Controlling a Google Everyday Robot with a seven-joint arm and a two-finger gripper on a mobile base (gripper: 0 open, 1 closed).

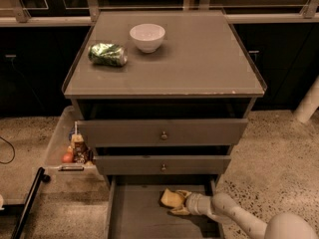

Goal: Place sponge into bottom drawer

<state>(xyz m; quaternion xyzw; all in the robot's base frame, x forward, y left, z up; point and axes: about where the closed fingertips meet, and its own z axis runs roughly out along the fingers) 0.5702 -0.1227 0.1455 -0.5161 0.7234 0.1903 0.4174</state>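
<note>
The bottom drawer [139, 218] is pulled out, its flat grey floor showing below the two upper drawers. The pale yellow sponge [170, 197] lies low inside it, toward the back right. My gripper [176, 202] reaches in from the lower right on its pale arm [234, 216]. Its yellowish fingers [182, 211] sit around the sponge's right side. The sponge appears to rest on or just above the drawer floor.
The cabinet top [199, 59] holds a white bowl [147, 36] and a green crumpled can [107, 54]. A clear bin [60, 138] with snacks and a red fruit [68, 157] stands at the cabinet's left. A black pole [30, 203] leans at lower left.
</note>
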